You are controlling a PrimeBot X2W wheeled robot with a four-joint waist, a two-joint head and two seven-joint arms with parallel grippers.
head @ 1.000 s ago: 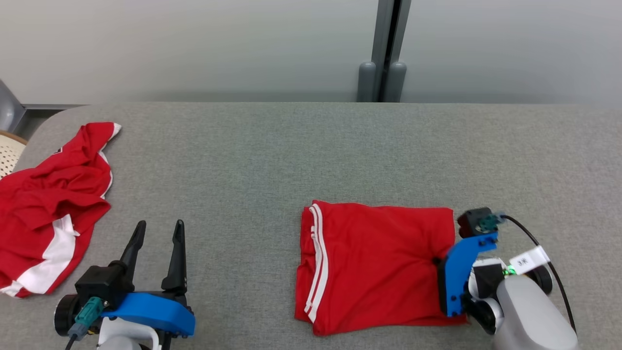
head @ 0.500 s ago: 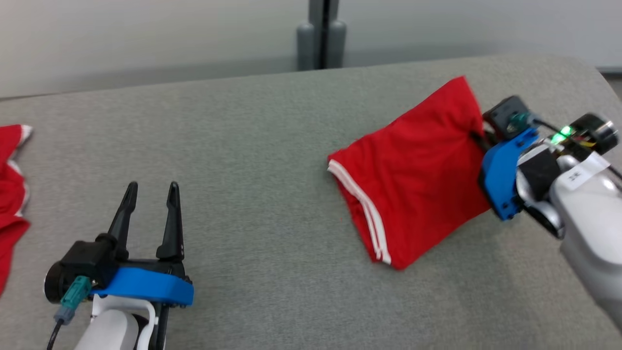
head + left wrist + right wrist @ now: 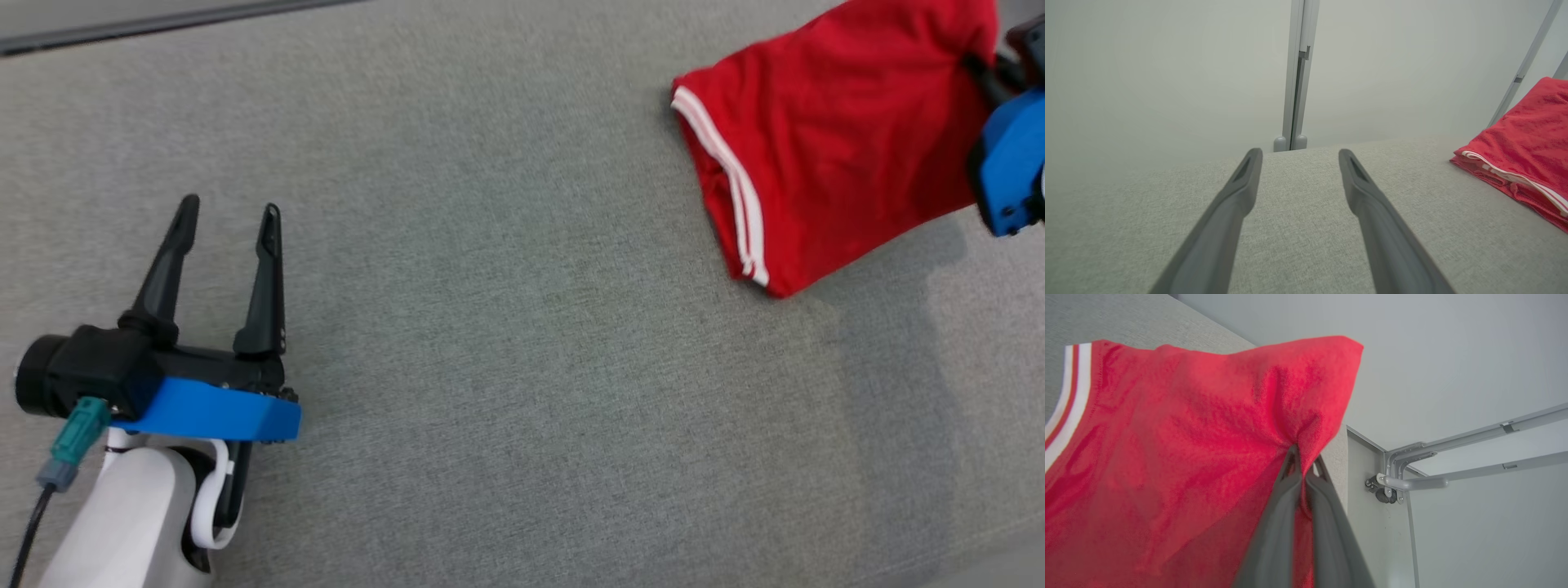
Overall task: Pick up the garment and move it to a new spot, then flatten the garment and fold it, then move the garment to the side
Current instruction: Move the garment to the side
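Note:
The garment (image 3: 824, 131) is red with white stripes along one edge and lies folded at the upper right of the head view, partly lifted off the grey table (image 3: 506, 343). My right gripper (image 3: 1303, 456) is shut on a pinched bunch of the garment (image 3: 1180, 437) at its right edge. In the head view its blue mount stands by that edge and dark fingers (image 3: 984, 72) reach into the cloth. My left gripper (image 3: 229, 211) rests open at the lower left, far from the garment, with nothing between its fingers (image 3: 1237, 192). The garment's striped edge (image 3: 1523, 151) lies at the right of the left wrist view.
The grey fabric table runs across the whole head view, with its back edge (image 3: 163, 23) at the top left. A pale wall with a vertical post (image 3: 1298, 81) stands behind it. Past the table's right end there is a metal frame (image 3: 1412, 477).
The head camera has swung right and down. My right gripper has carried the garment to the right and farther back, turning it. The left gripper stays open.

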